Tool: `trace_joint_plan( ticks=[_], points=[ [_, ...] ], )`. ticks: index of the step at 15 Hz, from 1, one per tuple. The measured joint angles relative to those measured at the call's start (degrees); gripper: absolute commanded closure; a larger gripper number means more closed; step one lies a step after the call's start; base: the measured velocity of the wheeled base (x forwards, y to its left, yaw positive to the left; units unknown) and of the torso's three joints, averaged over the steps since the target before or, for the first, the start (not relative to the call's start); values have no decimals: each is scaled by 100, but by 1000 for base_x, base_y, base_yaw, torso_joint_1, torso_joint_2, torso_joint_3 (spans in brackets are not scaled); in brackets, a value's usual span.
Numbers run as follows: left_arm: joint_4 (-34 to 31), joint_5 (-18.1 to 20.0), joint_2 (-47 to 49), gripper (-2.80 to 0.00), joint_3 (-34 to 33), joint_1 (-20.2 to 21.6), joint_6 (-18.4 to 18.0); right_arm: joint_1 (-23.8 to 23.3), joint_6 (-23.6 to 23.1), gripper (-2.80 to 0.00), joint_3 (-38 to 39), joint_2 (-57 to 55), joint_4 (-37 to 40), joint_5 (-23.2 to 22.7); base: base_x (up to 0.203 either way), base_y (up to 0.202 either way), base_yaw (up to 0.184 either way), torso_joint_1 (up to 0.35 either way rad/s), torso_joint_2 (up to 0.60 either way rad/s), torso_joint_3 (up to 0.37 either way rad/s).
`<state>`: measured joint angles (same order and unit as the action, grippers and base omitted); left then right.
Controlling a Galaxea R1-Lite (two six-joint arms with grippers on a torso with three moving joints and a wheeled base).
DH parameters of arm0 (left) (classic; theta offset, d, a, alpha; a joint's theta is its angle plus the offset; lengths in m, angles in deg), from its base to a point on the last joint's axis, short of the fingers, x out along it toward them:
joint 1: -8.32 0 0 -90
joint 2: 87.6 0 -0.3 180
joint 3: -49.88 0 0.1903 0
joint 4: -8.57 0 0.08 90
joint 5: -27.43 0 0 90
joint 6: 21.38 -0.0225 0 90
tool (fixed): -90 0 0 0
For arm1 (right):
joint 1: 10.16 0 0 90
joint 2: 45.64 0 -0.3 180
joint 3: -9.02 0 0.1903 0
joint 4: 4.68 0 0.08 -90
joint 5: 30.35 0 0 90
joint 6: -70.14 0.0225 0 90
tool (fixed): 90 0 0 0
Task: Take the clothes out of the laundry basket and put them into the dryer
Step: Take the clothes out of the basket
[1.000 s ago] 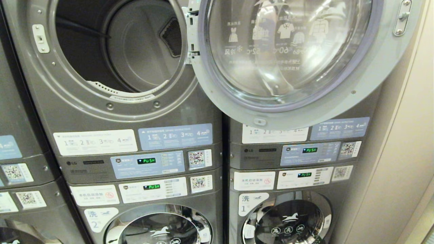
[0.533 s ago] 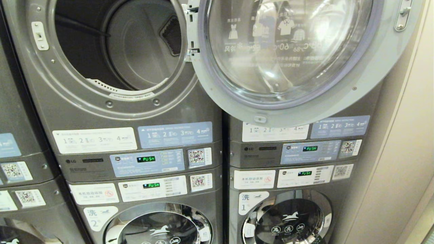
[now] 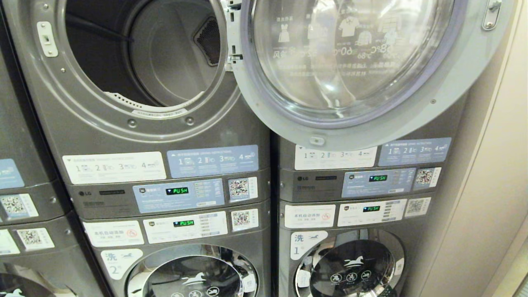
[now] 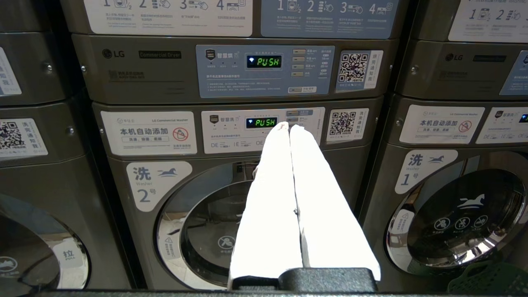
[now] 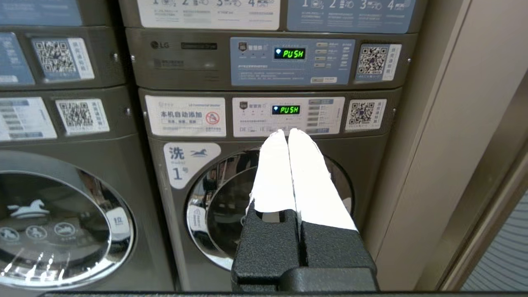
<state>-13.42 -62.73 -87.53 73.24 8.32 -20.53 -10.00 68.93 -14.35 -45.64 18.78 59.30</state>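
While the dryer (image 3: 136, 62) is standing with its round opening uncovered and its drum showing no clothes inside, its door (image 3: 354, 70) is hanging swung out to the right of that opening, covering the upper part of the neighbouring machine. Below the dryer, two control panels (image 3: 177, 194) are glowing with green PUSH readouts, and beneath them the washer marked 2 (image 3: 192, 276) is sitting with its porthole closed; the washer marked 1 (image 3: 350, 268) is sitting below and to the right of the dryer. Neither arm is reaching into the head view. From its wrist camera, the left gripper (image 4: 288, 127) is pointing at the front of washer 2, below the dryer, its white fingers pressed together on nothing. The right gripper (image 5: 287, 133) is likewise clenched and empty, aiming at washer 1. A corner of a green laundry basket (image 4: 491, 280) is peeking in low beside washer 1, well below the dryer; no clothes are showing in that visible part. A beige wall (image 3: 495, 185) is running along to the right of the machines.
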Motion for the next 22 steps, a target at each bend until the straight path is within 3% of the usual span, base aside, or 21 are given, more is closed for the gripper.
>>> trace_joint_plan(
  ticks=[22],
  points=[
    [-1, 1, -5, 0, 0, 0, 0, 0, 152, 0, 0, 0, 2, 28, 0, 0, 0, -113, 231, 117]
  ],
)
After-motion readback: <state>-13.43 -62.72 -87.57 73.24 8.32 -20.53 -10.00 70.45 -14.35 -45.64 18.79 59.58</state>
